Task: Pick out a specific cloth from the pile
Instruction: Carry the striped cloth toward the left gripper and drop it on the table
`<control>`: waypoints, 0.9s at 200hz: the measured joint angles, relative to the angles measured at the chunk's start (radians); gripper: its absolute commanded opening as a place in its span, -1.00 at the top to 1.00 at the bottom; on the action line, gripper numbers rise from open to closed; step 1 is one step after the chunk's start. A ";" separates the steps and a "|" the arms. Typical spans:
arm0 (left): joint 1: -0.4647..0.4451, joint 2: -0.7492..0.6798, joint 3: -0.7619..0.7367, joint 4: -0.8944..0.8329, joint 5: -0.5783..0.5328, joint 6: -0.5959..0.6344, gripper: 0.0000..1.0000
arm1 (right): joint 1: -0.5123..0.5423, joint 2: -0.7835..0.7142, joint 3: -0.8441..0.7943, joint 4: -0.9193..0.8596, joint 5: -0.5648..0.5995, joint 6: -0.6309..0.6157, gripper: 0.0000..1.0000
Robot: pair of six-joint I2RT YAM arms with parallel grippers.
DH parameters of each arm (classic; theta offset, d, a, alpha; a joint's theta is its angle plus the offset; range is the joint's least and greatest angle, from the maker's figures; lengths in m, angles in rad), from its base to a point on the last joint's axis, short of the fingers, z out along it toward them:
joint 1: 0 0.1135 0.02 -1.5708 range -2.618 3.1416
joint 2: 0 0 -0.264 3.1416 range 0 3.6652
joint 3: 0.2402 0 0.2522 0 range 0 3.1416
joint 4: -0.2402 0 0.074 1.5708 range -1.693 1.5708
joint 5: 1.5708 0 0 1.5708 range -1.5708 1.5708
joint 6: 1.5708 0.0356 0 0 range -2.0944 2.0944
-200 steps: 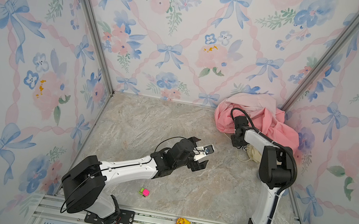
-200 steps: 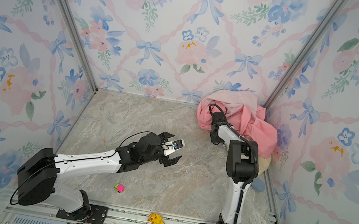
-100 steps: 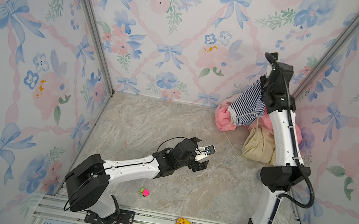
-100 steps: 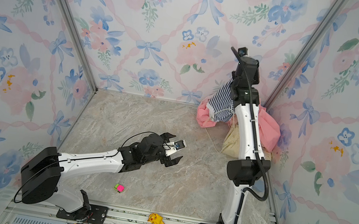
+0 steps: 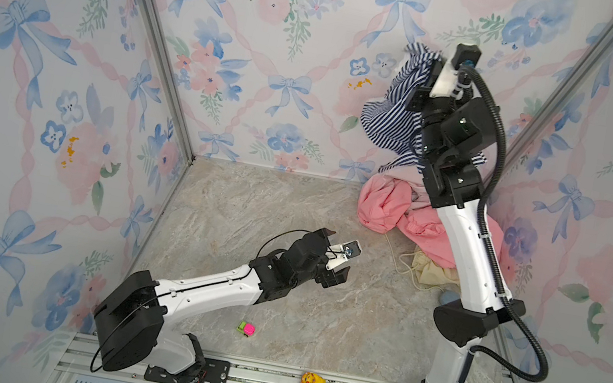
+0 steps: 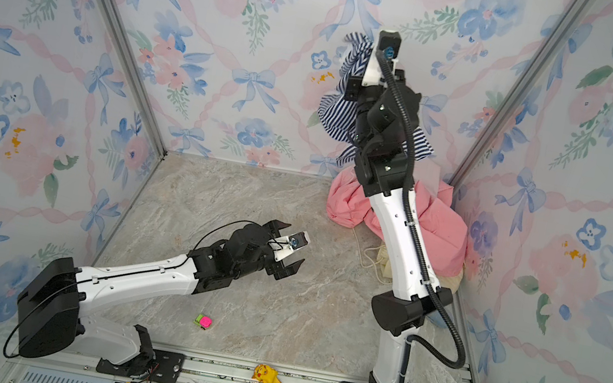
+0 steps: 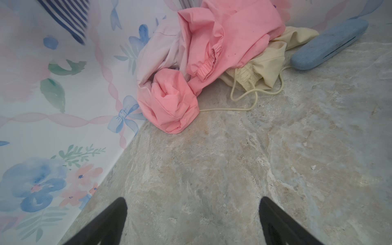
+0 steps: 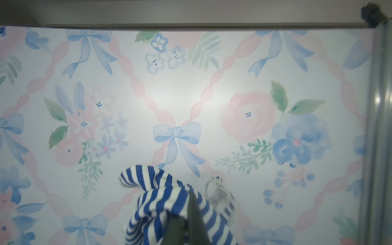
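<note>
"Looking at the right tool (image 5: 428, 67), what has changed in the last second?"

"A second ago it was down in the pile (image 5: 386, 210). Now it is raised high against the back wall, and the cloth (image 5: 393, 118), the navy-striped one, has come up with it."

"Is the cloth clear of the pile?"

"Nearly all of it hangs below the tool and drapes around the arm behind it. Its lowest hem looks just above the pile, but whether it touches I cannot tell. The pink and cream pieces remain on the worktop (image 5: 251, 208), well beneath the tool."

"So what does that mean for the task?"

"I judge the picking-out as good as done: the right piece is separated and nothing else has followed it up. What remains is to carry it clear and set it down."

"And the grip?"

"The right tool is closed fully, pinching a fold of the striped cloth. The right wrist view shows stripes bunched about a dark finger (image 8: 194, 212). It is a thin pinch, so a quick swing could shake it loose."

"The other one?"

"The left tool (image 5: 335, 255) has moved only slightly. It hovers low over the worktop, jaws spread as wide as they go, holding nothing. The pile lies ahead of it, well apart."
</note>
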State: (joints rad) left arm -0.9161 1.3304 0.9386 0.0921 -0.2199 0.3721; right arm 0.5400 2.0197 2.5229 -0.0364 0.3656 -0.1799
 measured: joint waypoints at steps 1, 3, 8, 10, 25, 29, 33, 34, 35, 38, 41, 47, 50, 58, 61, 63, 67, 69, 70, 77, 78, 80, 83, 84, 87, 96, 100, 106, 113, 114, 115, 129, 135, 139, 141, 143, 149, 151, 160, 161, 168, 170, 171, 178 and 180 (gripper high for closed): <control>0.000 -0.008 0.001 -0.007 -0.004 -0.004 -0.96 | 0.002 0.004 -0.002 -0.002 -0.001 0.003 1.00; 0.000 -0.018 0.002 -0.014 -0.009 -0.010 -0.96 | 0.010 0.016 -0.009 -0.007 -0.005 0.014 1.00; 0.000 -0.053 0.004 -0.040 -0.028 -0.027 -0.96 | 0.027 0.045 -0.026 -0.018 -0.013 0.040 1.00; 0.000 -0.064 0.004 -0.046 -0.033 -0.034 -0.96 | 0.032 0.054 -0.032 -0.020 -0.015 0.047 1.00; -0.008 -0.188 -0.009 -0.108 -0.102 -0.097 -0.96 | 0.084 0.134 -0.085 -0.038 -0.034 0.105 1.00; -0.010 -0.232 -0.020 -0.123 -0.123 -0.118 -0.96 | 0.095 0.151 -0.097 -0.042 -0.040 0.116 1.00; -0.012 -0.268 -0.032 -0.134 -0.140 -0.137 -0.96 | 0.109 0.170 -0.112 -0.045 -0.044 0.127 1.00; -0.013 -0.283 -0.037 -0.139 -0.146 -0.144 -0.96 | 0.111 0.173 -0.114 -0.045 -0.045 0.129 1.00; -0.013 -0.292 -0.039 -0.142 -0.150 -0.148 -0.96 | 0.116 0.179 -0.119 -0.046 -0.045 0.132 1.00; -0.014 -0.325 -0.050 -0.153 -0.161 -0.165 -0.96 | 0.124 0.189 -0.130 -0.046 -0.049 0.138 1.00; -0.014 -0.362 -0.063 -0.167 -0.175 -0.183 -0.96 | 0.134 0.200 -0.143 -0.049 -0.050 0.145 1.00; -0.017 -0.425 -0.084 -0.196 -0.194 -0.217 -0.96 | 0.151 0.214 -0.167 -0.051 -0.052 0.153 1.00; -0.018 -0.457 -0.091 -0.216 -0.202 -0.238 -0.96 | 0.159 0.223 -0.183 -0.051 -0.052 0.158 1.00; -0.017 -0.532 -0.104 -0.271 -0.218 -0.292 -0.96 | 0.176 0.229 -0.228 -0.048 -0.052 0.170 1.00; -0.016 -0.552 -0.105 -0.290 -0.220 -0.307 -0.96 | 0.182 0.229 -0.246 -0.048 -0.051 0.174 1.00; -0.013 -0.568 -0.105 -0.307 -0.220 -0.324 -0.96 | 0.187 0.229 -0.263 -0.046 -0.052 0.177 1.00; -0.009 -0.592 -0.104 -0.331 -0.220 -0.350 -0.96 | 0.195 0.229 -0.288 -0.037 -0.052 0.182 1.00; -0.005 -0.602 -0.101 -0.345 -0.221 -0.364 -0.96 | 0.199 0.229 -0.302 -0.030 -0.051 0.186 1.00; -0.004 -0.605 -0.100 -0.350 -0.220 -0.369 -0.96 | 0.201 0.228 -0.311 -0.024 -0.052 0.190 1.00; 0.007 -0.626 -0.088 -0.397 -0.219 -0.412 -0.96 | 0.211 0.227 -0.356 0.003 -0.052 0.201 0.94; 0.009 -0.628 -0.085 -0.406 -0.219 -0.421 -0.96 | 0.211 0.226 -0.361 0.007 -0.052 0.203 0.90; 0.011 -0.629 -0.081 -0.415 -0.219 -0.429 -0.96 | 0.213 0.225 -0.375 0.015 -0.053 0.205 0.80; 0.016 -0.630 -0.074 -0.436 -0.220 -0.447 -0.96 | 0.215 0.222 -0.399 0.027 -0.052 0.213 0.63; 0.017 -0.630 -0.072 -0.439 -0.221 -0.451 -0.96 | 0.215 0.222 -0.404 0.029 -0.052 0.214 0.54; 0.021 -0.628 -0.066 -0.457 -0.222 -0.468 -0.96 | 0.215 0.219 -0.426 0.037 -0.052 0.217 0.30; 0.027 -0.613 -0.055 -0.497 -0.228 -0.507 -0.96 | 0.212 0.211 -0.482 0.051 -0.051 0.235 -0.47; 0.029 -0.603 -0.051 -0.517 -0.232 -0.525 -0.95 | 0.208 0.206 -0.507 0.056 -0.052 0.241 -0.68; 0.030 -0.588 -0.051 -0.536 -0.238 -0.545 -0.93 | 0.201 0.196 -0.544 0.059 -0.052 0.246 -0.99; 0.032 -0.565 -0.050 -0.561 -0.243 -0.568 -0.92 | 0.192 0.180 -0.587 0.060 -0.052 0.252 -0.94; 0.033 -0.560 -0.050 -0.566 -0.245 -0.570 -0.92 | 0.191 0.177 -0.595 0.059 -0.053 0.253 -0.94; 0.034 -0.558 -0.050 -0.568 -0.245 -0.572 -0.92 | 0.190 0.175 -0.600 0.059 -0.052 0.253 -0.94; 0.055 -0.496 -0.047 -0.603 -0.256 -0.605 -0.88 | 0.169 0.108 -0.724 0.066 -0.046 0.264 -0.94; 0.074 -0.465 -0.043 -0.616 -0.260 -0.615 -0.86 | 0.160 0.065 -0.789 0.068 -0.042 0.268 -0.94; 0.089 -0.447 -0.041 -0.620 -0.261 -0.622 -0.84 | 0.154 0.035 -0.832 0.068 -0.042 0.272 -0.94; 0.097 -0.438 -0.039 -0.624 -0.263 -0.623 -0.83 | 0.151 0.020 -0.851 0.065 -0.040 0.274 -0.94; 0.107 -0.427 -0.037 -0.626 -0.267 -0.628 -0.82 | 0.148 0.002 -0.871 0.061 -0.037 0.278 -0.94; 0.138 -0.397 -0.031 -0.633 -0.271 -0.637 -0.79 | 0.139 -0.048 -0.928 0.053 -0.036 0.286 -0.94; 0.151 -0.386 -0.029 -0.634 -0.271 -0.644 -0.79 | 0.137 -0.066 -0.946 0.051 -0.036 0.290 -0.94; 0.216 -0.344 -0.018 -0.639 -0.262 -0.660 -0.73 | 0.126 -0.140 -1.017 0.040 -0.037 0.306 -0.94; 0.221 -0.341 -0.017 -0.639 -0.263 -0.660 -0.72 | 0.126 -0.152 -1.026 0.037 -0.036 0.309 -0.94; 0.284 -0.306 -0.008 -0.639 -0.246 -0.672 -0.65 | 0.118 -0.212 -1.075 0.026 -0.036 0.320 -0.94; 0.306 -0.293 -0.006 -0.638 -0.241 -0.679 -0.64 | 0.116 -0.231 -1.089 0.020 -0.034 0.322 -0.94; 0.314 -0.289 -0.005 -0.637 -0.239 -0.681 -0.64 | 0.116 -0.238 -1.095 0.020 -0.032 0.323 -0.94; 0.383 -0.251 0.002 -0.631 -0.211 -0.695 -0.64 | 0.113 -0.301 -1.146 0.011 -0.029 0.332 -0.94; 0.401 -0.241 0.004 -0.629 -0.201 -0.695 -0.64 | 0.113 -0.318 -1.159 0.007 -0.030 0.335 -0.94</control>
State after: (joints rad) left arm -0.5156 1.0889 0.9424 -0.5369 -0.4206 -0.3229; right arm 0.6525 1.7016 1.3636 -0.0296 0.3359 0.1547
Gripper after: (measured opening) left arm 0.825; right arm 0.969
